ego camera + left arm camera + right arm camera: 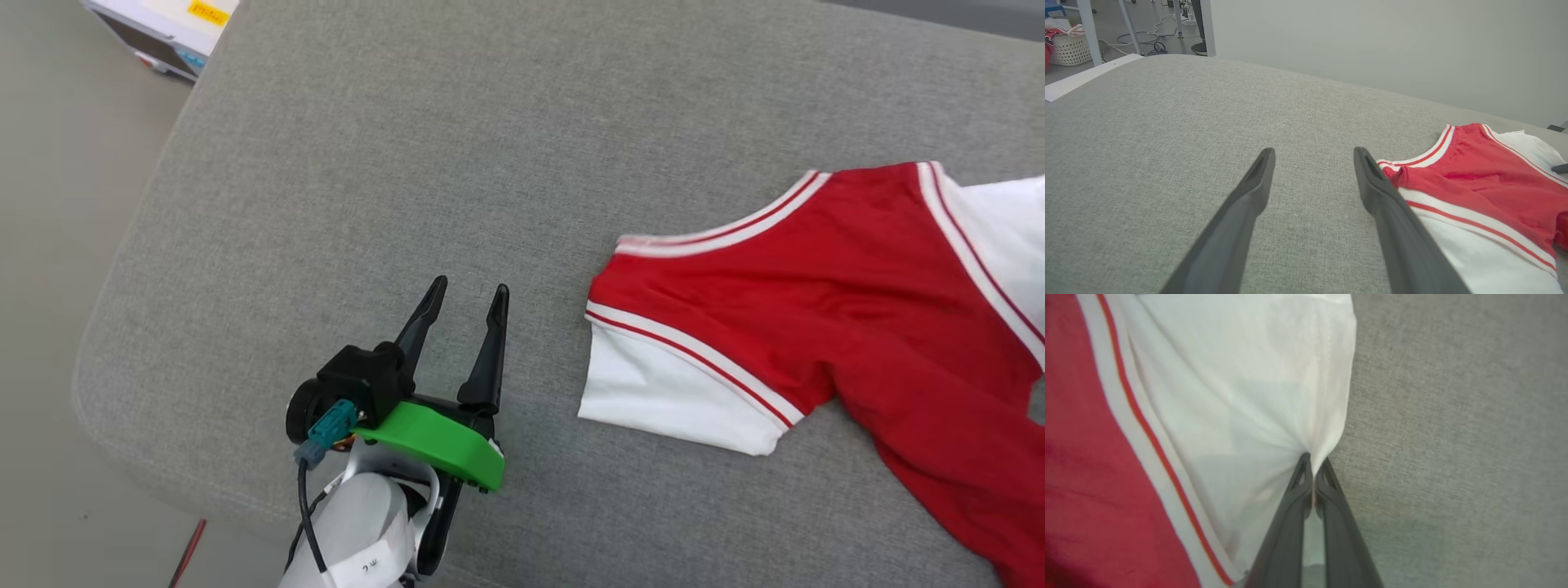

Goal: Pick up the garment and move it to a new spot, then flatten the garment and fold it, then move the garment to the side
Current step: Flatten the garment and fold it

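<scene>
This looks like a robotics lab or test room rather than a home. The bench [326, 163] is a broad pad covered in grey fabric, set over a bare, pale floor [57, 286]. In the left wrist view a plain wall [1372, 49] rises behind it. Off to one side are white table legs [1084, 28], loose cables [1147, 41] trailing across the floor, a chair base [1199, 48] and a white woven basket [1069, 49]. A box [163, 28] with a yellow label shows past the bench's far corner. The left gripper [471, 283] carries a green plate [441, 445] and an exposed wire [304, 498].
</scene>
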